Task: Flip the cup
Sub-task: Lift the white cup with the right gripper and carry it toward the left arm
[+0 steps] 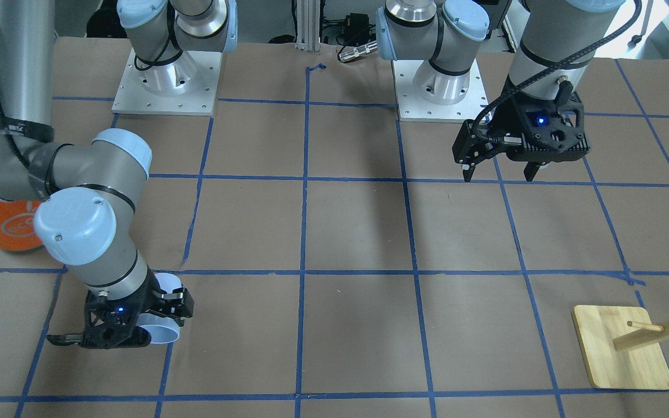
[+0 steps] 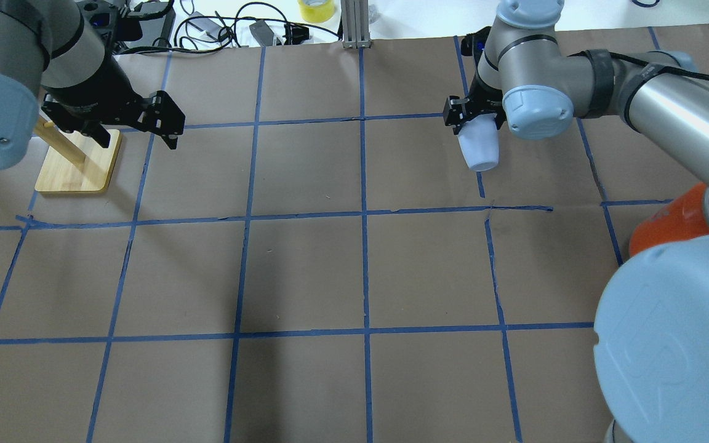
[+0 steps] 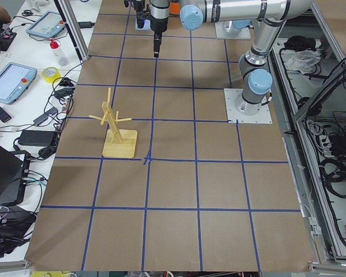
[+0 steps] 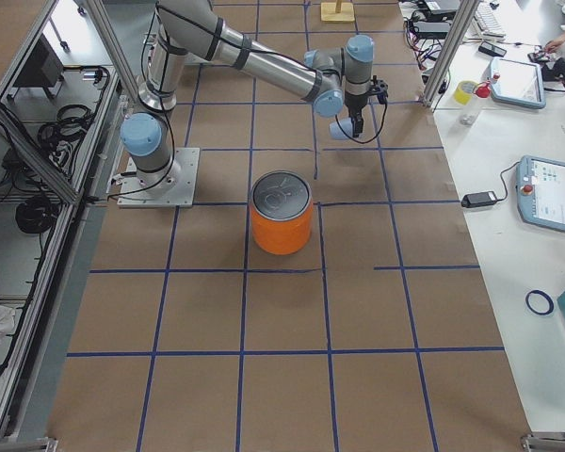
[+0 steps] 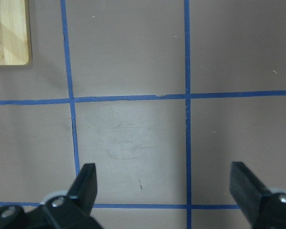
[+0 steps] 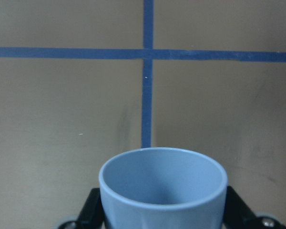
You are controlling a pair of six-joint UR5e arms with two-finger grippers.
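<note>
Brown paper gridded with blue tape covers the tabletop (image 2: 305, 271), where the right gripper (image 2: 473, 118) has its jaws closed on the pale blue cup (image 2: 479, 147), held upright, the left gripper (image 1: 498, 174) hangs with jaws wide apart and empty, and the orange can (image 4: 282, 231) bears white print too hidden to read.

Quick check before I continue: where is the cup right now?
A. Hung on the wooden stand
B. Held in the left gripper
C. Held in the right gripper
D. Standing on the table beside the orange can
C: the right wrist view shows the cup clamped between the fingers of the right gripper, mouth towards the camera, while the left gripper is open over bare table.
</note>
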